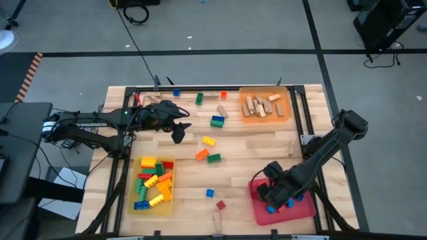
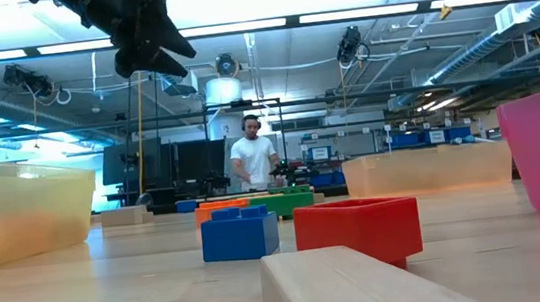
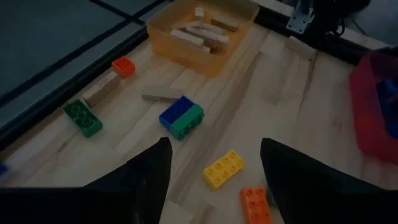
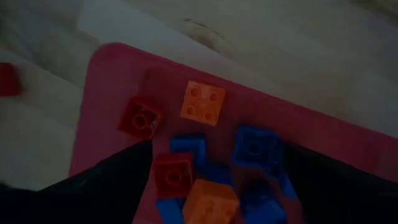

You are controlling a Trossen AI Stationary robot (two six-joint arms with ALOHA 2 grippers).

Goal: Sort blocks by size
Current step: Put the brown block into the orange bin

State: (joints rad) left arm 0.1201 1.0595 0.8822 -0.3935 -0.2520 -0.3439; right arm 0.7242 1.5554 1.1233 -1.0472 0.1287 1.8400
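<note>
Left gripper: the left gripper [image 1: 179, 133] hangs over the back-left part of the table [image 1: 253, 143], fingers spread wide with nothing between them. In its wrist view the yellow brick [image 3: 223, 169] sits ahead between the two fingers.
Yellow tray: the yellow tray [image 1: 133, 207] at the front left holds a heap of longer bricks in yellow, green, red and orange.
Loose bricks, centre: the yellow brick [image 1: 209, 141], an orange brick [image 1: 201, 155] and a green brick [image 1: 213, 158] lie near each other. A blue-and-green pair [image 1: 217, 121] sits further back, and a green brick [image 1: 199, 99] and small orange one [image 1: 223, 95] lie by the far edge.
Loose bricks, front: a small blue cube [image 1: 209, 193], a small red cube [image 1: 221, 205] and a wooden stick [image 1: 217, 221] lie apart near the front edge.
Orange tray: the orange tray [image 1: 285, 91] at the far right holds only wooden sticks.
Red tray: the red tray [image 1: 256, 203] at the front right holds small square bricks in blue, orange and red.
Right gripper: the right gripper [image 1: 275, 195] is low over the red tray, fingers fully apart and empty, with the small bricks lying loose just below it.
Handling: the bricks look light, rigid and smooth-sided, likely to skate on the wood if nudged, and not fragile.
Where to grip: best taken across the two flat long sides, fingers square to the brick, not on the studded top. The wooden sticks probably offer more friction.
</note>
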